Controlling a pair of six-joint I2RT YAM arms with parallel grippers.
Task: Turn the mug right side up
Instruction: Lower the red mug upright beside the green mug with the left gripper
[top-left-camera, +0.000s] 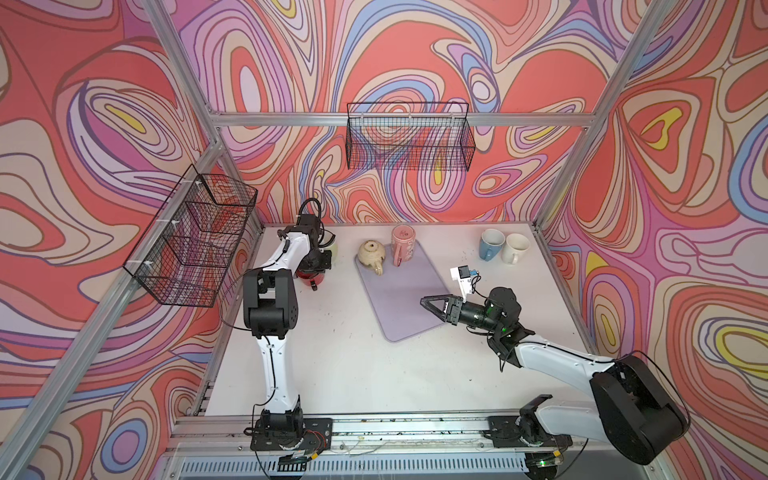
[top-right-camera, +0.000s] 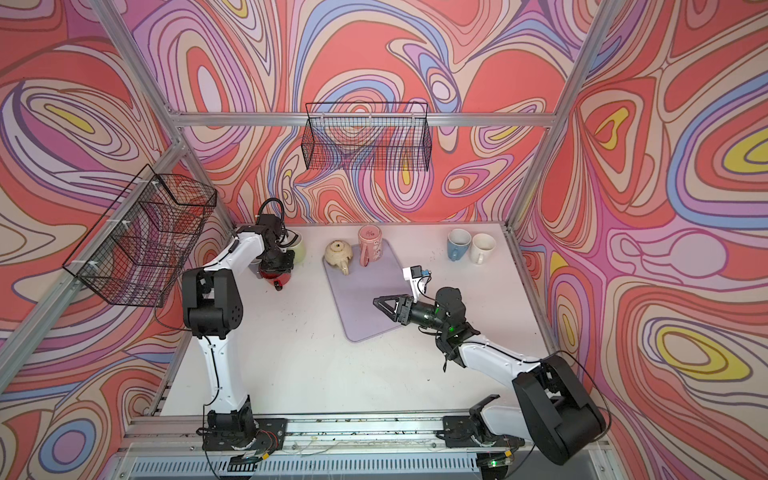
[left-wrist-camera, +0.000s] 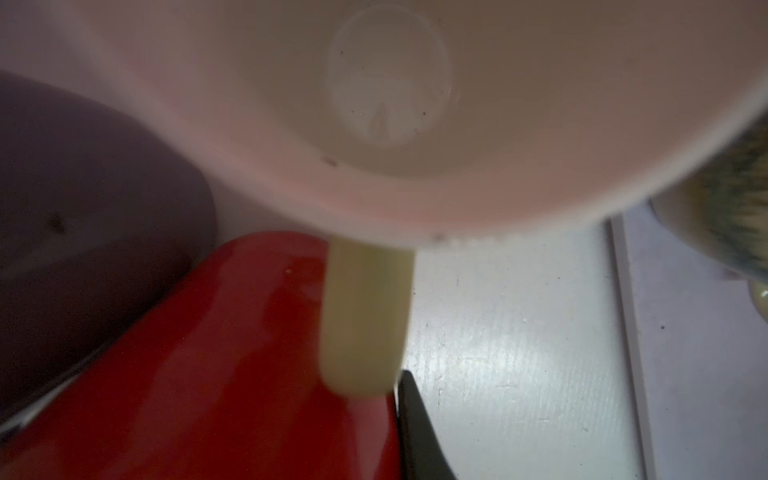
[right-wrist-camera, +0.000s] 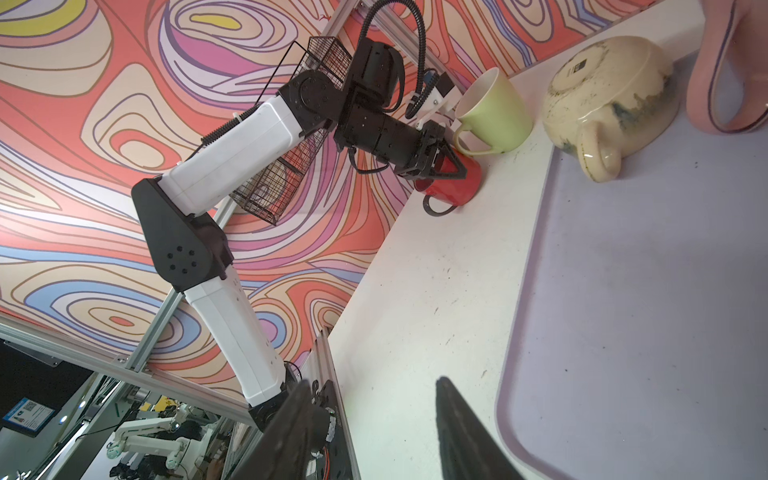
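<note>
A red mug (top-left-camera: 308, 277) stands at the far left of the table, mouth up, its dark handle toward the front. In the right wrist view the red mug (right-wrist-camera: 451, 185) has my left gripper (right-wrist-camera: 451, 164) shut on its rim wall from above. The left wrist view shows the red wall (left-wrist-camera: 232, 365) pressed against one black finger (left-wrist-camera: 415, 419); the other finger is hidden. My left gripper (top-left-camera: 312, 266) hides the mug's mouth in both top views. My right gripper (top-left-camera: 424, 300) hovers open and empty over the lilac mat's right edge.
A green mug (right-wrist-camera: 498, 112) stands upright right behind the red one. A beige mug (top-left-camera: 372, 253) and a pink mug (top-left-camera: 402, 245) sit base up on the lilac mat (top-left-camera: 399, 303). Blue (top-left-camera: 491, 244) and white (top-left-camera: 515, 248) mugs stand far right. Wire baskets (top-left-camera: 195, 237) hang on the walls.
</note>
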